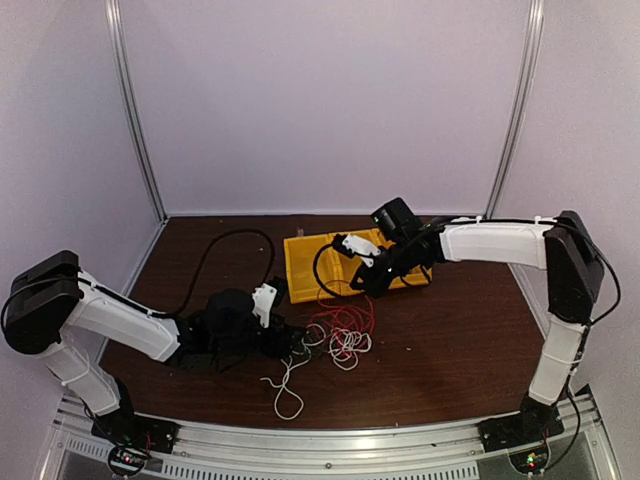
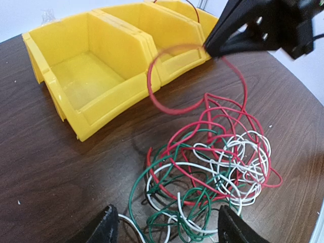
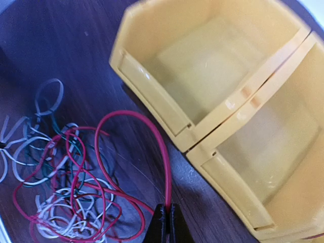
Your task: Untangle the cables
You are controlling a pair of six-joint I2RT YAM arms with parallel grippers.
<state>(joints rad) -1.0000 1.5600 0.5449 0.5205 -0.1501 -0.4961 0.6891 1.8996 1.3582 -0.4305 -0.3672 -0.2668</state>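
- Top view: the cables (image 1: 338, 335) lie in a loose heap on the counter (image 1: 450, 340), just in front of the yellow bins (image 1: 310, 268) and between the two arms. The heap is roughly round, with no clear long axis. One white tail (image 1: 288, 385) runs out of it toward the near edge.
- Left wrist view: the left jaws stand open on either side of the heap's near edge, holding nothing. The red cable (image 2: 150, 83) rises from the heap in an arc to the right jaws, pointing toward the bins. Its lower loops thread through white and green ones. With nothing pinning the heap down, a pull would likely drag the whole heap along or tighten a knot.
- Right wrist view: the right jaws are closed on the red cable (image 3: 165, 172) at their very tips, and so thin a strand could slip out. The raised loop hangs near the bins (image 3: 202, 76) and might snag on a front edge.
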